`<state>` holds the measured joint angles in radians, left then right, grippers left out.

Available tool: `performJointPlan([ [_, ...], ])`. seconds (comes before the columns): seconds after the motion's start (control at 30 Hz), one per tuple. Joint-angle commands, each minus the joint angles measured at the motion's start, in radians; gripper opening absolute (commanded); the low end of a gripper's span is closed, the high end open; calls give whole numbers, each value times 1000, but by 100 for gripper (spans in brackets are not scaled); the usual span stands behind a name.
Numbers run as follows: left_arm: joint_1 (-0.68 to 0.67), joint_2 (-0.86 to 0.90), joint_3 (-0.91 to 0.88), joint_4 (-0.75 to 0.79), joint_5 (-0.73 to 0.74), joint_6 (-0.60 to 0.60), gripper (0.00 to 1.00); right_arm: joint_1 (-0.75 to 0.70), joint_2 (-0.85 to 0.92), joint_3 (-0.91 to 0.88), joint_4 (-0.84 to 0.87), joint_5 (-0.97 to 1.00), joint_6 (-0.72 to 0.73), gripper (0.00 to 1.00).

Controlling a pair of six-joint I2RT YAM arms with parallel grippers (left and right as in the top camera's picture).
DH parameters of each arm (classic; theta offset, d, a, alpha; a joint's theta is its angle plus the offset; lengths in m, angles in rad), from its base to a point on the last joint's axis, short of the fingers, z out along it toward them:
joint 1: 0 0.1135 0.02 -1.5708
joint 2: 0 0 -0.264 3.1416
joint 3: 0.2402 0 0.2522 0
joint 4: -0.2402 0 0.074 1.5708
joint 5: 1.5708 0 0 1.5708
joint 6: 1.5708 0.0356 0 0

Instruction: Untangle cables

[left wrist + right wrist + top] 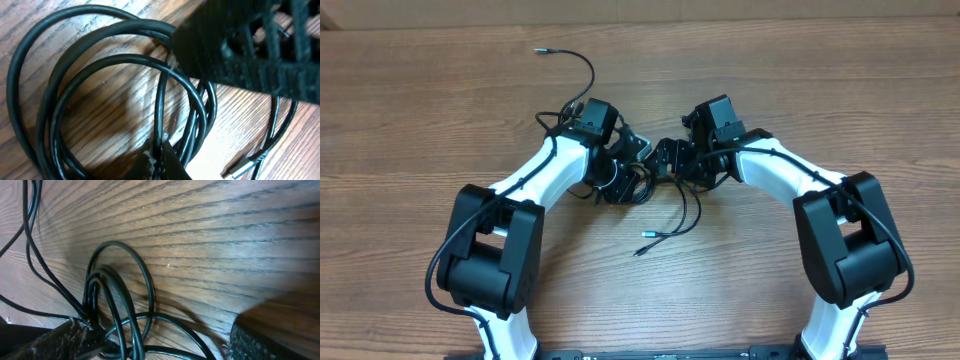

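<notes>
Black cables (625, 188) bunched on wooden table (420, 100), left gripper (164, 156) pinching a strand, right gripper (155, 330) spread open

Right gripper (160, 335) fingers stand wide: brown wooden table (240, 240) between them, cables lying across it. Looped thin black cables (125, 295) crowd against one finger (60, 340). Left gripper (162, 157) fingertips pinch a strand, loops ringing them on every side. Black textured block (240, 55) bars way just ahead.
</notes>
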<state>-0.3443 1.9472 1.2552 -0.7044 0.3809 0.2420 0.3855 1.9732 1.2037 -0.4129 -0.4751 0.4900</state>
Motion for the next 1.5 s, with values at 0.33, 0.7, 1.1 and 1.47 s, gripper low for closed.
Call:
performJointPlan([
  [0.33,182,3,98,-160,401,163,4,41,27,-8,-31,29,-23,72],
  [0.7,569,3,73,-292,878,365,4,41,27,-8,-64,74,12,45],
  [1.1,684,3,-28,-199,999,364,4,-31,26,117,-417,115,26,31],
  [1.47,676,3,-28,-172,1007,356,4,32,39,209,-226,-106,274,62],
])
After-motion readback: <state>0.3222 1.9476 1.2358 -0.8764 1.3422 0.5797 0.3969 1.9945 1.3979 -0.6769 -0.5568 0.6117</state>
